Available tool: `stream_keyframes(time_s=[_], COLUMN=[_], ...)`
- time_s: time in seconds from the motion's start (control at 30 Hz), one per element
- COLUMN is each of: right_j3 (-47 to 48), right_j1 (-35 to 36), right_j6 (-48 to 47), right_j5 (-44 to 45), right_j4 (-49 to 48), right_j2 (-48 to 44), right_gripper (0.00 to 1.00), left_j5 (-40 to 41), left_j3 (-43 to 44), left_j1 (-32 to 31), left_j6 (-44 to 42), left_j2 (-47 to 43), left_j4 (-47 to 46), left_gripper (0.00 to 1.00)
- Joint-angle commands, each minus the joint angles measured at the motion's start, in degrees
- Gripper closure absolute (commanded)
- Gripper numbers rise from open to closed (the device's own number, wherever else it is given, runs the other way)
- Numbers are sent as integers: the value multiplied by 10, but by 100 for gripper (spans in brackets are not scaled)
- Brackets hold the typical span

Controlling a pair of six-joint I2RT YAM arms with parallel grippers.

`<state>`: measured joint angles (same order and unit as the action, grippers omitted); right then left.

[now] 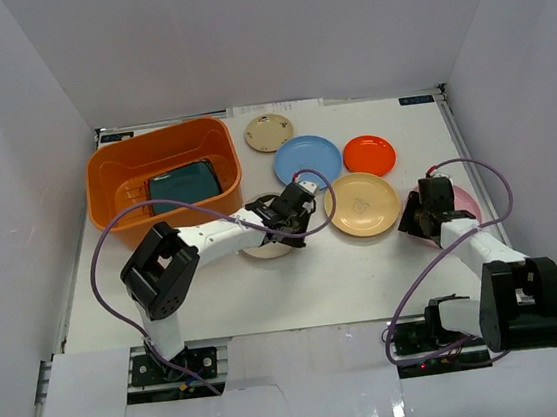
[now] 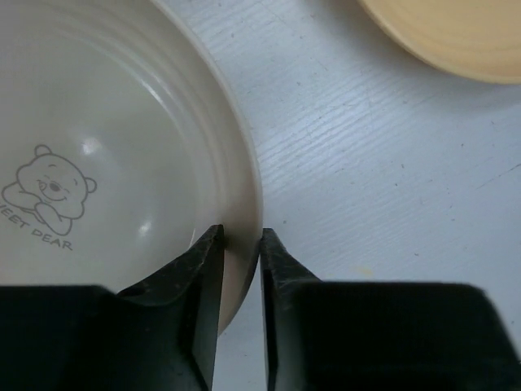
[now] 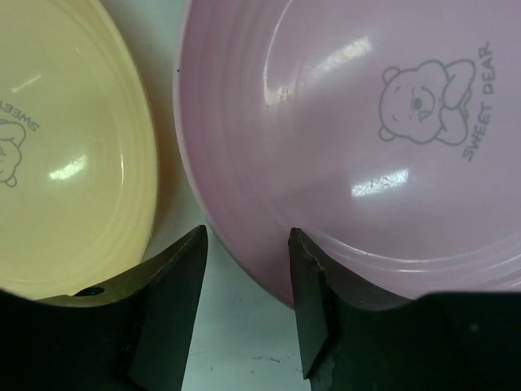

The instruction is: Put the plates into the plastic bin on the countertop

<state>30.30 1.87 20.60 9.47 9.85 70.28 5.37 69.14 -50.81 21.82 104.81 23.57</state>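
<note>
Only the top view shows the orange plastic bin [image 1: 118, 171], back and to the left of the left gripper [image 2: 238, 236]. A dark teal square plate [image 1: 185, 184] lies inside it. Past both grippers, a small tan plate [image 1: 269, 132], a light blue plate [image 1: 306, 158] and an orange-red plate [image 1: 369, 155] sit on the white countertop [image 1: 367, 279].

The wrist views show the little bear drawings. The pink plate [image 3: 342, 122] says "SWEET DEAR". The cream plate [image 2: 122, 147] shows "EET DEAR".

The left gripper pinches the cream plate's rim, one finger inside and one outside. The right gripper [image 3: 246, 236] is spread apart, with the pink plate's rim between its fingers. The peach-yellow plate [image 3: 65, 163] is just to its left.
</note>
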Motion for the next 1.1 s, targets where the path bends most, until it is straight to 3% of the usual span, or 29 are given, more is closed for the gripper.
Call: stream_keyframes(time_s=[0.0,0.1,0.2,0.4,0.53,0.67,0.87,0.93,0.97,1.0,1.07], right_j3=[-17,-24,-34,-36,-31,-31,-52,-53,-53,-53,-51], right_j1=[-1,-1,-2,-1,-2,-1,-1,-1,-1,-1,-1], right_j6=[8,10,13,18,19,19,26,25,24,25,24], right_j5=[-16,-23,-35,-46,-50,-56,-61,-52,-45,-39,-27], right_j4=[0,13,22,40,56,58,40,38,33,29,12], right_j2=[-37,-59,-83,-129,-168,-200,-205,-202,-194,-189,-172], right_gripper=[51,58,71,79,92,92,92,90,83,66,47], left_j5=[8,8,7,-3,-36,-100,-32,-15,-4,26,71], left_j3=[11,10,1,-5,-3,-5,23,49,64,82,161], left_j1=[-17,-22,-25,-41,-54,-59,-58,-58,-59,-59,-59], left_j6=[7,11,18,30,49,72,79,69,65,59,31], left_j2=[3,5,-1,-22,-47,-81,-141,-163,-185,-193,-201], left_j4=[1,2,2,2,1,-1,58,78,88,110,157], left_gripper=[74,88,100,100,100,100,100,100,100,100,100])
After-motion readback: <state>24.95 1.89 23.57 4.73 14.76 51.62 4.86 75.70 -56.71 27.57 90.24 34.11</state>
